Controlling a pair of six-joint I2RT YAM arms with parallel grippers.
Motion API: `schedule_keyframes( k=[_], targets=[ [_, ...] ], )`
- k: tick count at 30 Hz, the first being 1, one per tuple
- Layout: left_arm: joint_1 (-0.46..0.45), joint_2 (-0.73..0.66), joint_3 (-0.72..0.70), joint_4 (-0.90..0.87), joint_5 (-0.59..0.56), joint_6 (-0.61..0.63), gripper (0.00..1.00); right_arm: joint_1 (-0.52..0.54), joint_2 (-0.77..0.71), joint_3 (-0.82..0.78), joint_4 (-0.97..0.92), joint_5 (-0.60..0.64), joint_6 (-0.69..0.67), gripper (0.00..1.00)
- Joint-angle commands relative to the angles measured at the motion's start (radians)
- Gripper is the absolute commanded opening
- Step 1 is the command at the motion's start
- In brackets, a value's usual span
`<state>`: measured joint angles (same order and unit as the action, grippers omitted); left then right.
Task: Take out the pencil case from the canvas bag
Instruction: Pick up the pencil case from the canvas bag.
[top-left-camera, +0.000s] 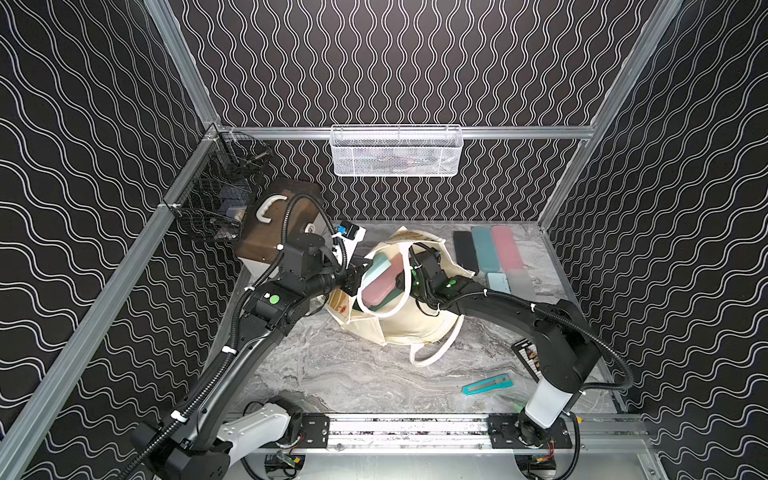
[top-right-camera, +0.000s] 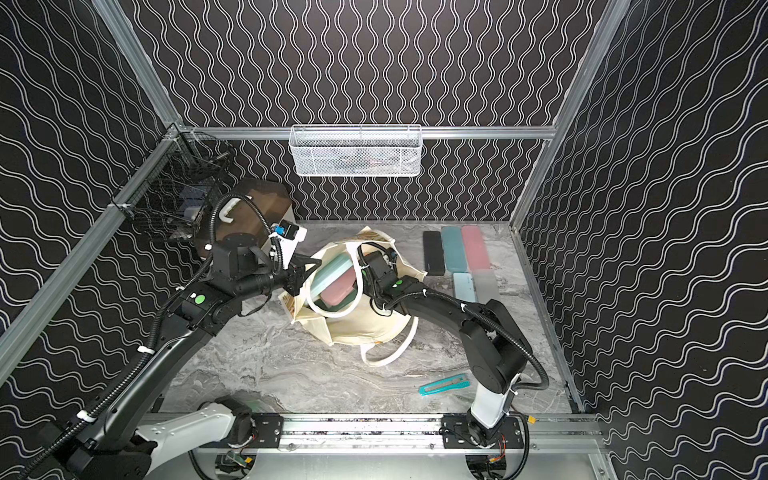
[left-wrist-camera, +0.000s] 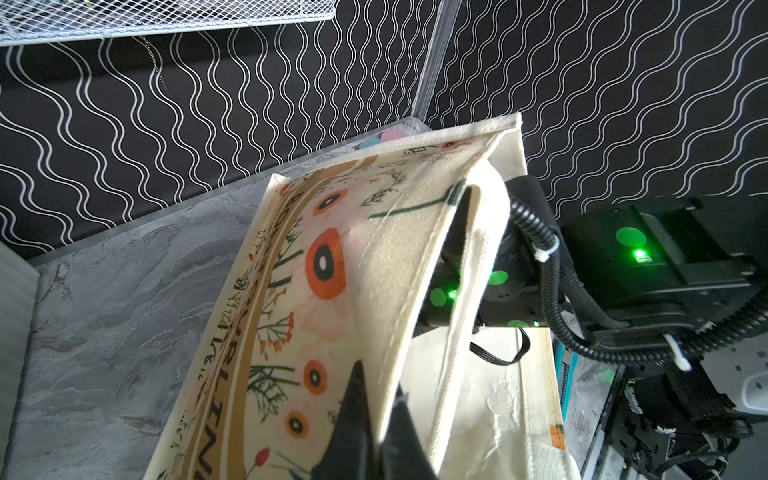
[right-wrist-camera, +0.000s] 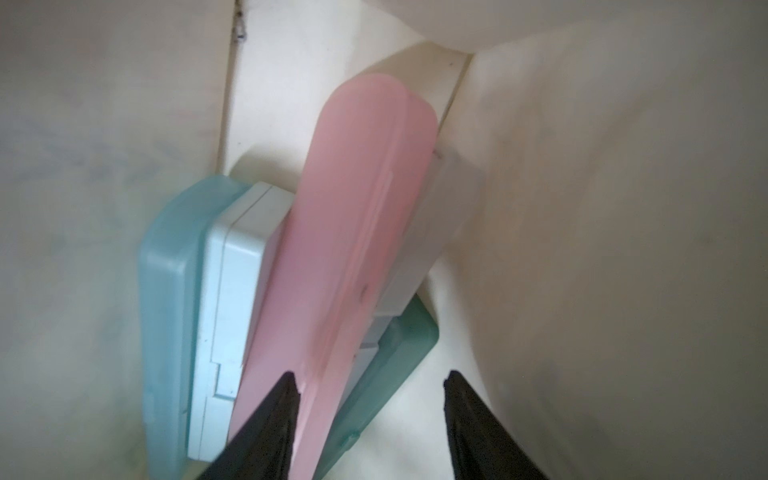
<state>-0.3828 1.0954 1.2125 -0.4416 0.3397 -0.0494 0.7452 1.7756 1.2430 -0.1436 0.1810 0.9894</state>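
Lying inside the open canvas bag, near the middle of the marble table, a long pink pencil case with rounded ends and a frosted, translucent shell rests among four other cases: a teal case, a pale blue case, a frosted clear case and a green case. All but the teal one are partly hidden under the pink one. The right gripper reaches into the bag with its jaws standing well apart and nothing clamped; one finger overlaps the pink case's near end, though contact is hard to judge. In both top views its fingers are hidden within the bag. The left gripper is closed tight, pinching the rim of the bag's floral side. The bag has two cream loop handles, one across its mouth and one trailing on the table. Five loose cases lie just beside the bag: black, teal, pink, pale blue and frosted grey. One teal utility knife lies nearer the arms' bases. A brown-lidded box, a black wire basket and a white mesh basket stand behind; the baskets' contents are unclear.
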Motion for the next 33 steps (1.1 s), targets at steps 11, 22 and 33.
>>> schedule_keyframes(
  k=[11, 22, 33],
  targets=[
    [0.001, -0.007, 0.004, 0.079, 0.1, 0.012, 0.0, -0.047, 0.09, 0.024, 0.009, -0.049, 0.068, 0.41],
    [0.0, 0.004, 0.0, 0.089, 0.156, 0.009, 0.0, -0.059, 0.058, -0.054, 0.17, -0.084, 0.055, 0.6],
    [0.0, 0.003, -0.021, 0.054, 0.395, 0.084, 0.0, -0.071, 0.075, -0.073, 0.232, -0.11, 0.046, 0.71]
  ],
)
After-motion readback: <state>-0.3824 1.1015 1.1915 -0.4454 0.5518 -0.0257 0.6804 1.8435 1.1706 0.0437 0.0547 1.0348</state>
